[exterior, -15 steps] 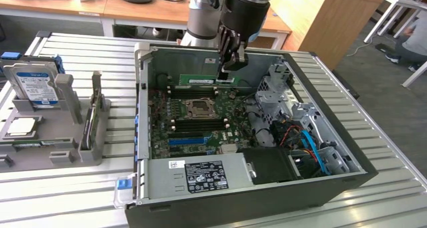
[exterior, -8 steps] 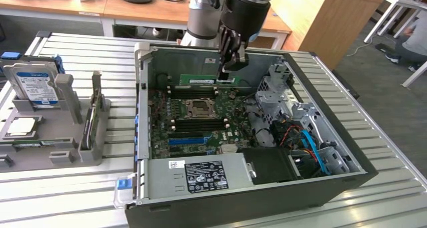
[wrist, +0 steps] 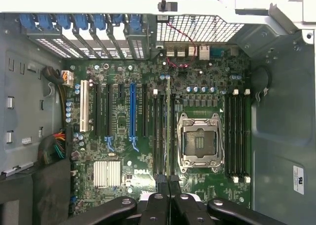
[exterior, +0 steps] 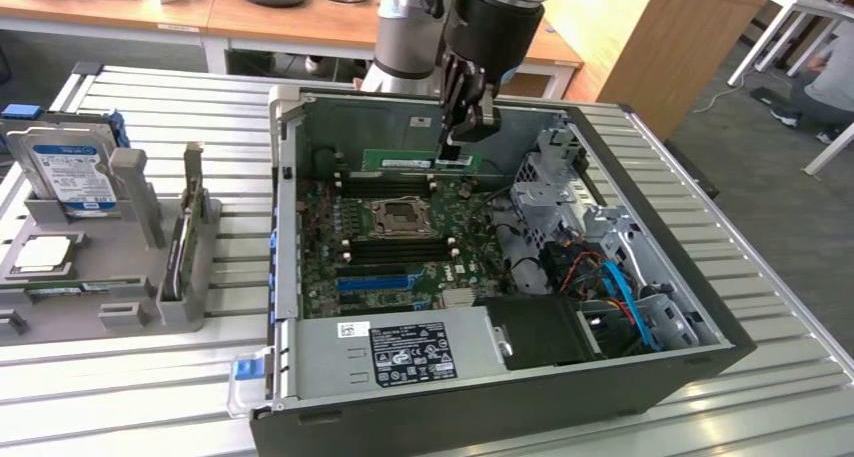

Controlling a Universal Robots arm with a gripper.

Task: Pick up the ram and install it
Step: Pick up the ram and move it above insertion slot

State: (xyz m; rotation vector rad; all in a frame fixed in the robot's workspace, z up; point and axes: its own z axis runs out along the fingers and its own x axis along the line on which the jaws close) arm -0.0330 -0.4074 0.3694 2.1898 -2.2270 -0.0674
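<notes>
In the exterior view the arm comes down from the far side into the open case, which lies on its side on a slatted table. The gripper is pinched shut on the ram, gripping it near the end towards the exterior view's right. The green stick is level, with its long side running across the case. It is held up above the motherboard, well short of the far wall, over the slots on the near side of the socket. It does not touch the slots beneath. The socket sits farther off than the ram, about mid-board. A silver box with a black label fills the near end of the case. On the exterior view's left a grey rack stands on the table, well apart from the case. It holds a hard drive upright and a square silver chip lying flat.

In the wrist view the gripper looks straight down on the motherboard. Its two black fingers are pressed together with barely a gap. The ram shows edge-on as a thin strip running out from between the fingertips. It lies parallel to the black memory slots, over the bank to the left of the socket. A second bank of slots lies on the other side of the socket. A blue slot and a ribbed heatsink sit further off on the board.
</notes>
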